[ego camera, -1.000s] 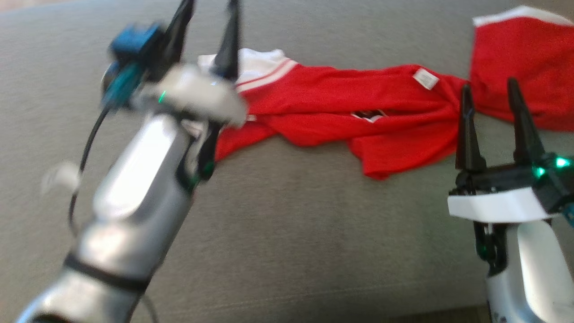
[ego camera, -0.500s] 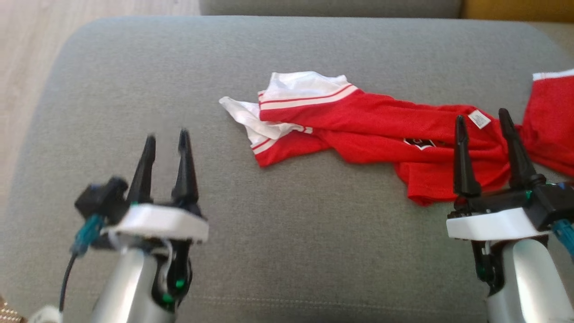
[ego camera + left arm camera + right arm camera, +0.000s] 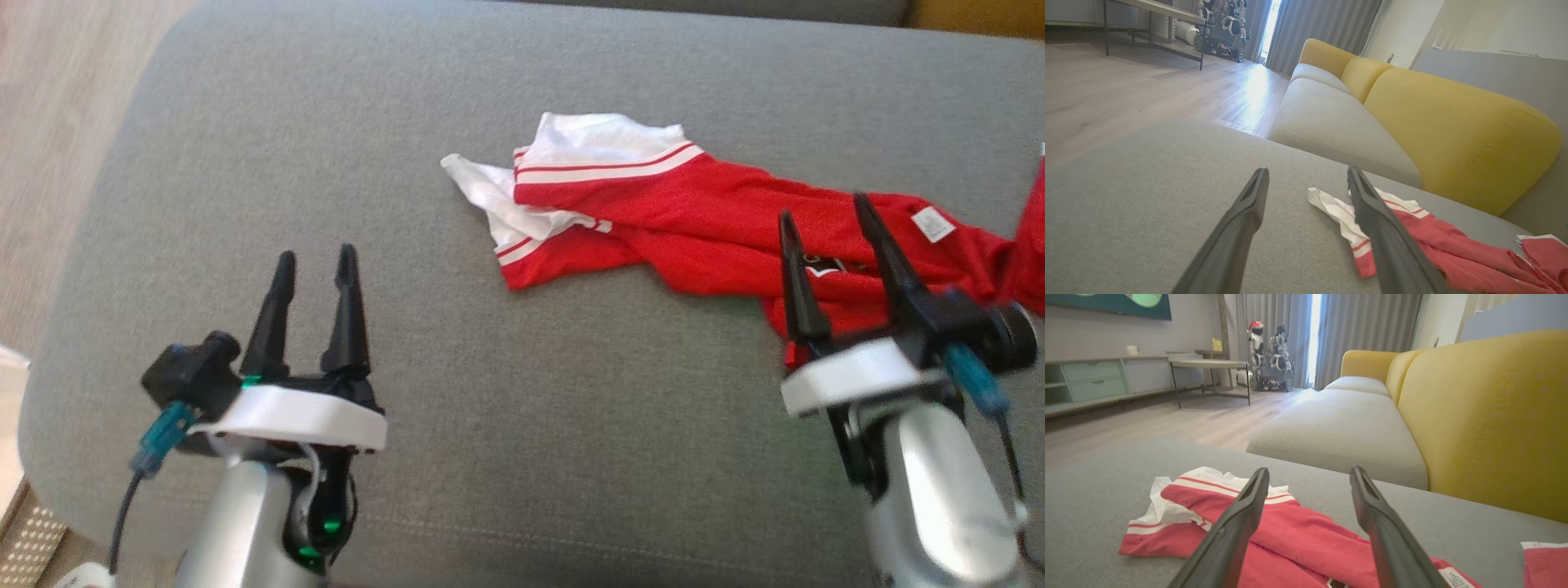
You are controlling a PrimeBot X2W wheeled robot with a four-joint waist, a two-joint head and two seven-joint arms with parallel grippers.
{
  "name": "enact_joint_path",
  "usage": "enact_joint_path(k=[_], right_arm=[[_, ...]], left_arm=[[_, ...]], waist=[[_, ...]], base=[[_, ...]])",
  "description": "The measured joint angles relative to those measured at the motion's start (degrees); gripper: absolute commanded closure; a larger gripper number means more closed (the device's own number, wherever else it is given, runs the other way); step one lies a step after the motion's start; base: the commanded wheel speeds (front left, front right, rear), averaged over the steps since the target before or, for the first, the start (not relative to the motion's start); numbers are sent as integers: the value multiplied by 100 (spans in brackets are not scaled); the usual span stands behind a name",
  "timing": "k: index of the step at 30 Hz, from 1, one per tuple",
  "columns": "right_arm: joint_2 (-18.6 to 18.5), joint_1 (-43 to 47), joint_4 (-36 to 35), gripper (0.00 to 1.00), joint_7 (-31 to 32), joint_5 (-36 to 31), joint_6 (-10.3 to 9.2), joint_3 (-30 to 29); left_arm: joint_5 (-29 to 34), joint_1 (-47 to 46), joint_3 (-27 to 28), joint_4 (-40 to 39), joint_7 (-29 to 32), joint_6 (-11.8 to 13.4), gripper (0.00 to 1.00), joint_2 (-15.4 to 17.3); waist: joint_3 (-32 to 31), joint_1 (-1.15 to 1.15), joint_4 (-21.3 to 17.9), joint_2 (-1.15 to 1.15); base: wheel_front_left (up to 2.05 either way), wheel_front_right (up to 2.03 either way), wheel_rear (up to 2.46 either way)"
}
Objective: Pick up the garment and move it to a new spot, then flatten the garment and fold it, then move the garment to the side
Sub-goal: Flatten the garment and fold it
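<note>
The garment point(image 3: 702, 220), red with white striped sleeves, lies crumpled in a long strip across the grey cushion point(image 3: 490, 408). My left gripper point(image 3: 317, 255) stands open at the lower left, well short of the garment's white end, with nothing between its fingers. My right gripper point(image 3: 824, 210) is open too, and its fingers overlap the garment's right part; I cannot tell whether they touch it. In the left wrist view the left gripper point(image 3: 1307, 171) points past the garment point(image 3: 1425, 245), which lies to the right. In the right wrist view the right gripper point(image 3: 1309, 470) stands over the garment point(image 3: 1298, 533).
More red cloth with a white edge point(image 3: 1545, 563) lies at the far right. The cushion's rounded left edge point(image 3: 90, 269) drops to a wooden floor point(image 3: 49, 122). Behind stand a yellow sofa back point(image 3: 1453, 130) and a beige seat point(image 3: 1331, 130). Another robot point(image 3: 1269, 355) stands by the curtains.
My left arm has pulled back from the garment's white end to the lower left. The head camera has shifted. My right gripper now leans left over the garment.
</note>
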Motion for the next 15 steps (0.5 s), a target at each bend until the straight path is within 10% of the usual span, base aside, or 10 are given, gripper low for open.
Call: enact_joint_path(k=[15], right_arm=[[-894, -2446, 2314, 0, 1300, 1078, 0, 712]], left_arm=[[-331, -424, -550, -11, 0, 58, 0, -37]], waist=[[843, 1, 683, 0]], base=[[0, 0, 0]])
